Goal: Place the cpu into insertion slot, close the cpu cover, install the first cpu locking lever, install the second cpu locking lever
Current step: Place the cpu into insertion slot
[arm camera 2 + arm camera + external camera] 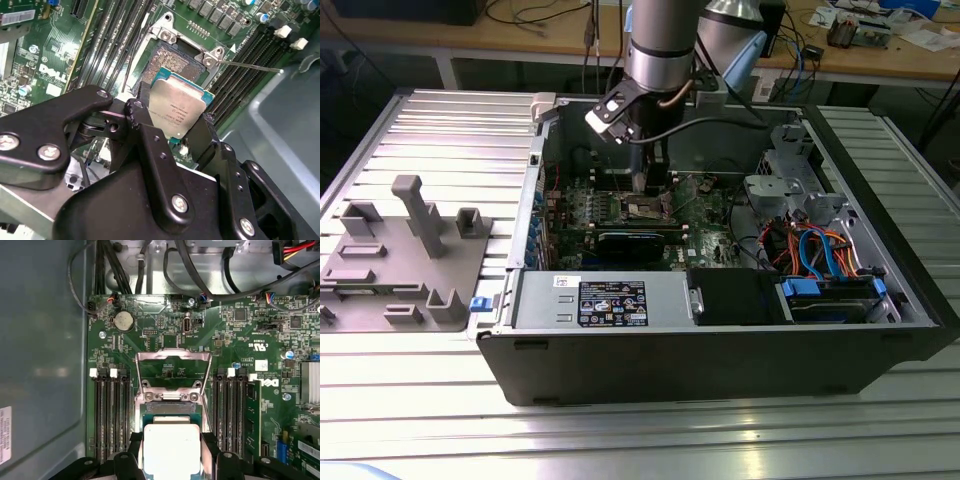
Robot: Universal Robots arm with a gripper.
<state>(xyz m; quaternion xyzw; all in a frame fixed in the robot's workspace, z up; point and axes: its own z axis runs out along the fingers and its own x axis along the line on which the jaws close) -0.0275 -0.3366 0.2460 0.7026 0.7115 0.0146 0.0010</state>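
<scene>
Ribbed metal worktop [440,130] carries a grey jig [405,260] at the exterior view's left, then the open case [720,350]. Inside it, the claw [172,120] grips the cpu [177,102] by two opposite edges, its dull silver top showing, over the slot [170,62]. The cover [172,356] stands raised, and memory slots [107,415] crowd both sides.
</scene>
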